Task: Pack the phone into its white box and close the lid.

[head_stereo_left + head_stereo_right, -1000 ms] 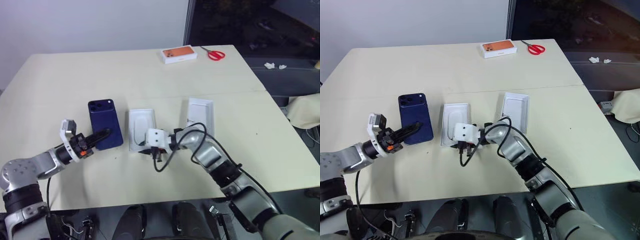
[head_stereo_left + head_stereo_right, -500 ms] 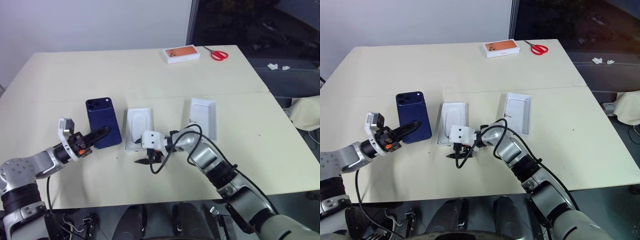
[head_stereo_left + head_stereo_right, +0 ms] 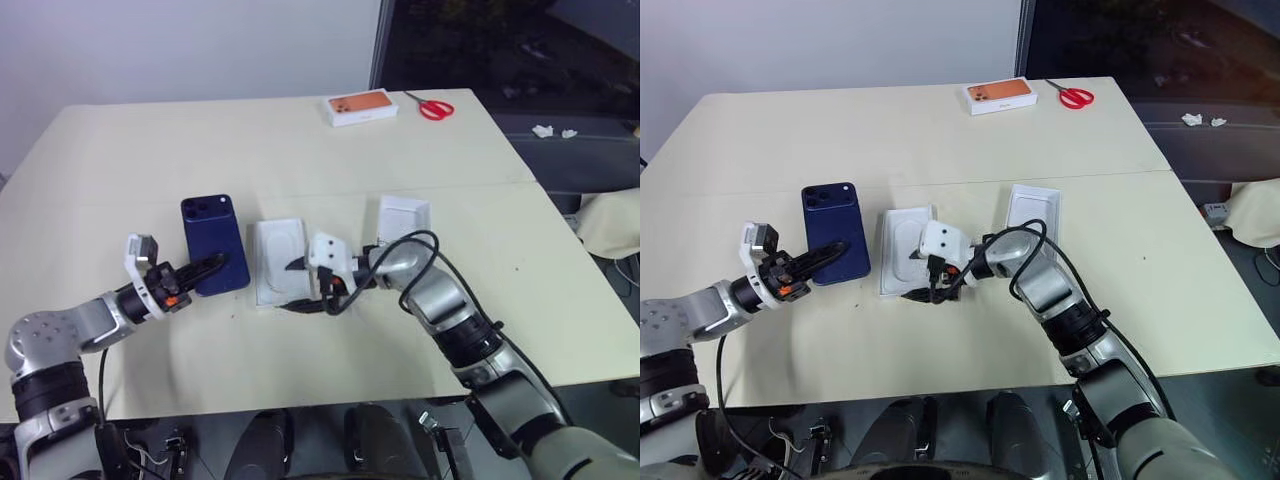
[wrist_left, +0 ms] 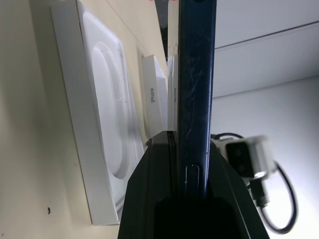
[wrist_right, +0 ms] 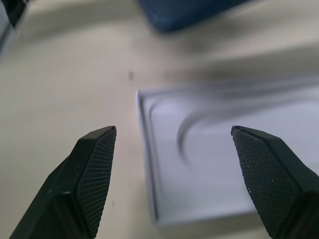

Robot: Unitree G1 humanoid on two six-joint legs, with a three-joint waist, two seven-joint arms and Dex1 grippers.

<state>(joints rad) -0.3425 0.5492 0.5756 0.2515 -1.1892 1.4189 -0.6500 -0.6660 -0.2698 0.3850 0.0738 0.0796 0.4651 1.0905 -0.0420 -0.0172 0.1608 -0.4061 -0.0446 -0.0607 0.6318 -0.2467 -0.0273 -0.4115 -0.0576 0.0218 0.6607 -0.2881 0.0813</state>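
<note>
The phone (image 3: 214,244), left of centre in the left eye view, is pinched at its near edge between the pressed-together fingers of the left gripper (image 3: 205,268). At the frame's centre the right gripper (image 3: 297,285) is held with its jaws spread wide over the near end of the white insert (image 3: 276,258) with the oval recess, nothing between them. A white tray (image 3: 402,222) is seen just right of centre, partly hidden by the right arm; whether it is the box or the lid cannot be told.

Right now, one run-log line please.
left hand: shut on dark navy-blue phone | right hand: open over white oval-recess insert | packing: not done
</note>
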